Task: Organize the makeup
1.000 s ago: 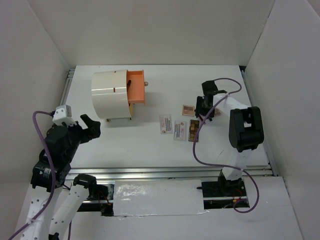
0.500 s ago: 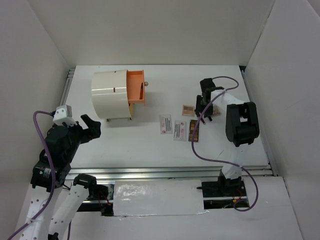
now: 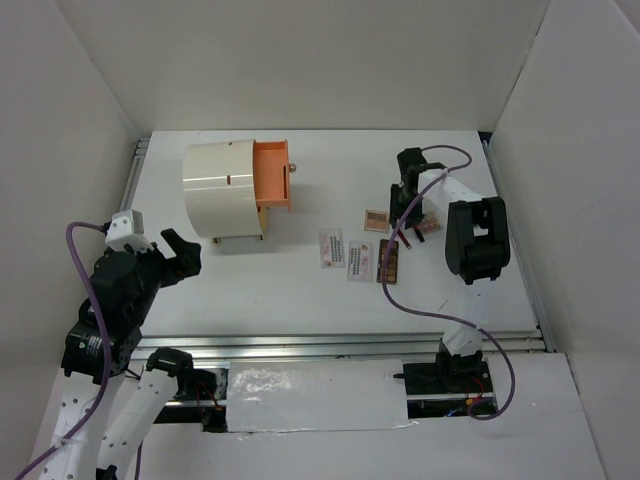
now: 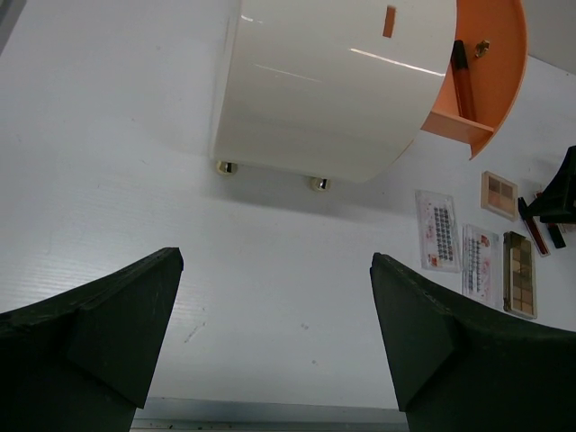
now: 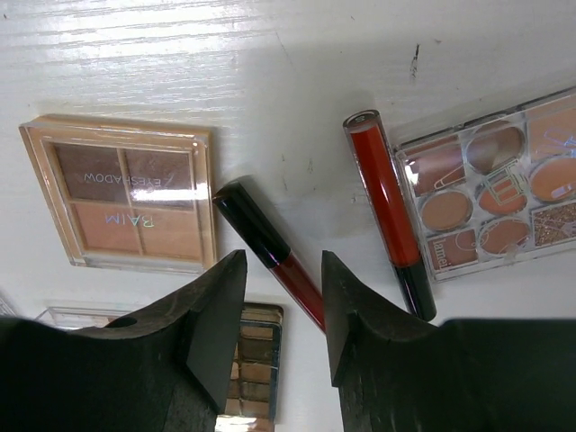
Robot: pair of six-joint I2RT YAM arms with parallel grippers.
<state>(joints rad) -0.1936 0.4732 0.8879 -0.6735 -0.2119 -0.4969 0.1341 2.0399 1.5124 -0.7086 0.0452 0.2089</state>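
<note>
Right gripper (image 5: 281, 270) stood part open astride a dark red stick (image 5: 270, 247), not yet pinching it. The stick lay slantwise on the table (image 3: 300, 290), between a square compact (image 5: 130, 193) and a second stick (image 5: 387, 207) beside a palette (image 5: 495, 189). A finger could clip the compact's corner or roll the stick away. Open table lay toward the orange drawer (image 3: 272, 175). Left gripper (image 4: 274, 261) hung wide open, empty.
</note>
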